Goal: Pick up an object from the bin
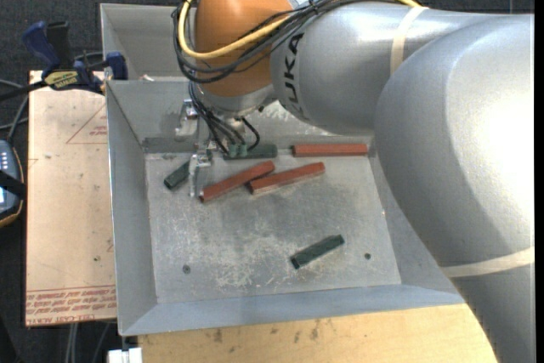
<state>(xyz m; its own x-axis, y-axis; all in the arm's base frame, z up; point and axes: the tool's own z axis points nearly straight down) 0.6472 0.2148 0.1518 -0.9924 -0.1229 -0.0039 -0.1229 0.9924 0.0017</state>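
Camera view from above: the gripper (201, 183) hangs at the left end of a red-brown stick (238, 180) lying in the far-left part of the bin (136, 268). A small dark green block (177, 176) sits just to its left. Whether the gripper is open or closed I cannot tell. The stick looks stiff, light and flat-sided, so probably not slippery. I'd take it across its narrow width, nearer the middle, so it doesn't tip. A second red-brown stick (287, 177) lies close on its right.

Bright, even light; soft glare on arm (442, 98).
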